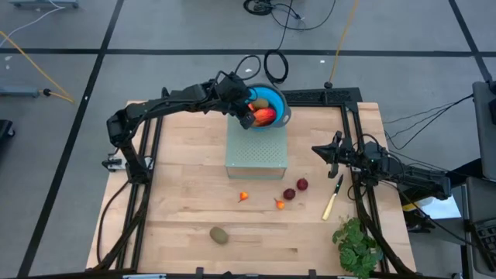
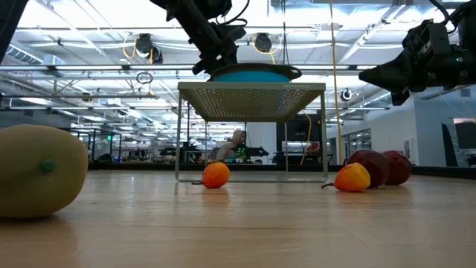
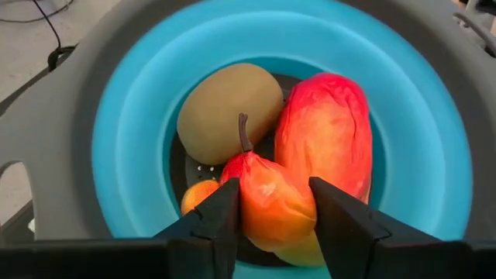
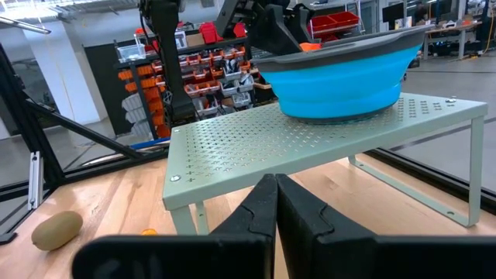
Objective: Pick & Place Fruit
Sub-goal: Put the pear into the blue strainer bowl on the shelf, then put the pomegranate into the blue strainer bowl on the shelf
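Observation:
A blue bowl stands on a pale perforated shelf at the table's far side. In it lie a brownish-green oval fruit, a large red-orange oblong fruit and a small orange piece. My left gripper hangs over the bowl, opening around a pear-shaped orange-red fruit with a brown stem. On the table lie two small orange pieces, two dark red round fruits and another brownish-green oval. My right gripper waits shut at the table's right side. My left gripper is letting go of the pear-shaped fruit's wide body between its two fingers, one on each side. The fingers slant down into the bowl from the table's left. The stem end points away from the fingers. Whether the fruit rests on the other fruits, I cannot tell.
A yellow-handled knife lies right of the dark red fruits, and a leafy green bunch sits at the near right corner. Black frame rails run along the table's left, right and far sides.

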Robot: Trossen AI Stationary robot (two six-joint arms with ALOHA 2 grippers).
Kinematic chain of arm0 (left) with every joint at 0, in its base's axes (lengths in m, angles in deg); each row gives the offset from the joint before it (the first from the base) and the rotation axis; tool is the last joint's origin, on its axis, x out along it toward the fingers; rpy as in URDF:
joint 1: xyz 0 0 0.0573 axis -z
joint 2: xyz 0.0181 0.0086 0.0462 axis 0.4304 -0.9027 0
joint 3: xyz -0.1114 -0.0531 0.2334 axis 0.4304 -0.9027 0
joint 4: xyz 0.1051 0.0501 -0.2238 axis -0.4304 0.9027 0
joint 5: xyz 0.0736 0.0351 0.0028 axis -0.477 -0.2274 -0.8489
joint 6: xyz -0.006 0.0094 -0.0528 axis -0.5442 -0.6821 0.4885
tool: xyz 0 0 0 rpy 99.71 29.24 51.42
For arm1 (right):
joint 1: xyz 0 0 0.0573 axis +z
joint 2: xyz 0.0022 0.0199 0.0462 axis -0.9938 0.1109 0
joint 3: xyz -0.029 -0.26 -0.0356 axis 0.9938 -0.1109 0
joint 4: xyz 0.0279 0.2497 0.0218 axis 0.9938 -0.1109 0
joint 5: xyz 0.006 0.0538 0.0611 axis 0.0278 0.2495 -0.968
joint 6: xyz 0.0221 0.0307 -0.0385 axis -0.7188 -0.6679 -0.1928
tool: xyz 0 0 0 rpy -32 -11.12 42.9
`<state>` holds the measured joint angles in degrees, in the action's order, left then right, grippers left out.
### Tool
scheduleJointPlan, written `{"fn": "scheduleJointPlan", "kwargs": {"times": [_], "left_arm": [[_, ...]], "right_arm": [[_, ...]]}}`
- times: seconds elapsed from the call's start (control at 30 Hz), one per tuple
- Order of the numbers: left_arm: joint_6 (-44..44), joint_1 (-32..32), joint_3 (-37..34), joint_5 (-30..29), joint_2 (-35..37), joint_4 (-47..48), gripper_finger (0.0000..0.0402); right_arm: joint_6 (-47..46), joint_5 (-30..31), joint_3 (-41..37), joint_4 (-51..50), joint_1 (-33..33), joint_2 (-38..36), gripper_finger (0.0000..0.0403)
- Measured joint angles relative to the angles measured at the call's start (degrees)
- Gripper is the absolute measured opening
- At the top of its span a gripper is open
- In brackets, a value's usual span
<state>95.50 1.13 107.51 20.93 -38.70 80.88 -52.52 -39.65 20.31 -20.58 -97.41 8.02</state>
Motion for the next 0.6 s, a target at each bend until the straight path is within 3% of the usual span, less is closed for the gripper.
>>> {"fn": "scheduleJointPlan", "kwargs": {"times": [0.3,0.6], "left_arm": [[0.0,0.0,0.0,0.0,0.0,-0.2,0.0212],[0.4,0.5,0.0,-0.1,3.9,-0.9,0.0234]], "right_arm": [[-0.4,-0.2,0.0,0.0,0.0,0.0,0.0000],[-6.3,-0.2,0.0,0.2,0.0,0.0,0.0000]]}}
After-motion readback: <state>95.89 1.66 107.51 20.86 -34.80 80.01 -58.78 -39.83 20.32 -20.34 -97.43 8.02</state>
